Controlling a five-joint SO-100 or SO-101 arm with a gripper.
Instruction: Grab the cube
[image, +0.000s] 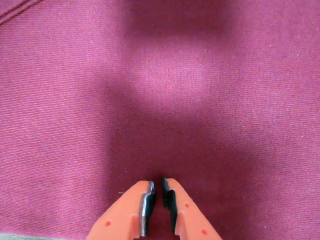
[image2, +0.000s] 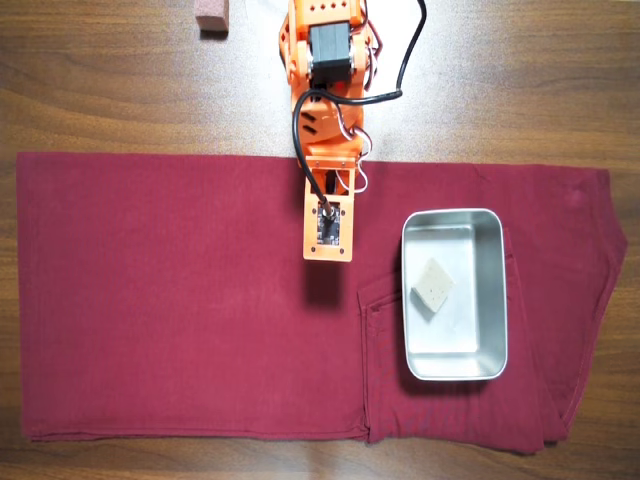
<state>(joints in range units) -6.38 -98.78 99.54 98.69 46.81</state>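
Cube (image2: 433, 286), small, pale grey-beige and matte, lies loose in your shiny rectangular metal tray (image2: 495, 290); likely light and stiff (pinch opposite flat faces). Orange end effector (image: 158, 192): nearly together, empty.

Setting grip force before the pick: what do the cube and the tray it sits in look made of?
The cube: pale grey-beige, matte, faintly speckled, perhaps stone or foam; the overhead view cannot settle which. The tray: bare metal, likely steel or aluminium, judging by its silvery sheen and reflections.
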